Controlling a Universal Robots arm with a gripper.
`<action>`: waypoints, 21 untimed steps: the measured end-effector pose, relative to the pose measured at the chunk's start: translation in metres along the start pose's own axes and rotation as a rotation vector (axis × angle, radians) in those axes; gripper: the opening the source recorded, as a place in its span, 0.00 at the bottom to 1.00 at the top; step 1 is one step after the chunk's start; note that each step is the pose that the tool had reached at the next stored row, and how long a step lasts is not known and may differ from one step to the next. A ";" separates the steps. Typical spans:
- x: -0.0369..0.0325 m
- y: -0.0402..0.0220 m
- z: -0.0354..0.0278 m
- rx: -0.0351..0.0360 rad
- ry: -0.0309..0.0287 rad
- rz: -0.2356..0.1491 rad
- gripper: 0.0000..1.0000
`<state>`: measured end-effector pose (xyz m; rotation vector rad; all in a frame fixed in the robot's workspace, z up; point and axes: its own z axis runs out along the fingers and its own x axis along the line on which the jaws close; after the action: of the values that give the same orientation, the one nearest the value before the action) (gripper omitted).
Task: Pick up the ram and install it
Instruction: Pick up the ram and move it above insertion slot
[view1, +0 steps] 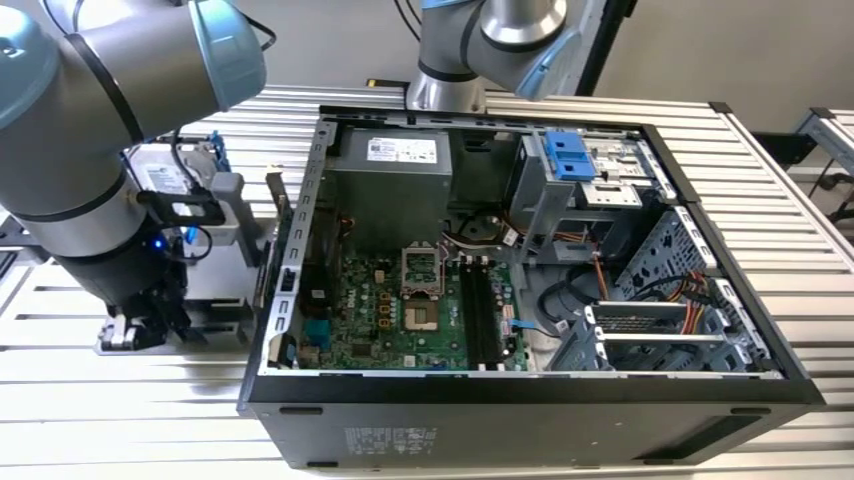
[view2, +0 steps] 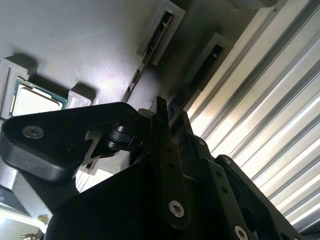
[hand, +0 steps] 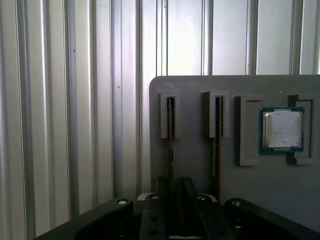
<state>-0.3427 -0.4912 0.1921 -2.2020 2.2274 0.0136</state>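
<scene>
In both wrist views the ram stands on edge in a slot of a grey holder plate. My gripper is down over its near end. The two dark fingers sit close on either side of the stick, open around it, and it is still seated in its slot. A second stick stands in the neighbouring slot. In the exterior view my gripper is low at the exterior view's left, outside the open computer case. The black memory slots lie on the green motherboard.
A square silver processor chip rests in a pocket of the same holder plate, beside the sticks. The ribbed metal table runs all around. Inside the case are a power supply, a blue-tabbed drive cage and loose cables.
</scene>
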 end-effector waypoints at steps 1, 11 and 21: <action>0.0001 0.0000 0.0000 0.0000 0.0001 0.000 1.00; 0.0005 0.0000 0.0000 0.0000 0.0001 0.000 0.00; 0.0009 0.0000 0.0000 0.0000 0.0000 0.000 0.00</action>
<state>-0.3427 -0.4920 0.1921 -2.2022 2.2273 0.0136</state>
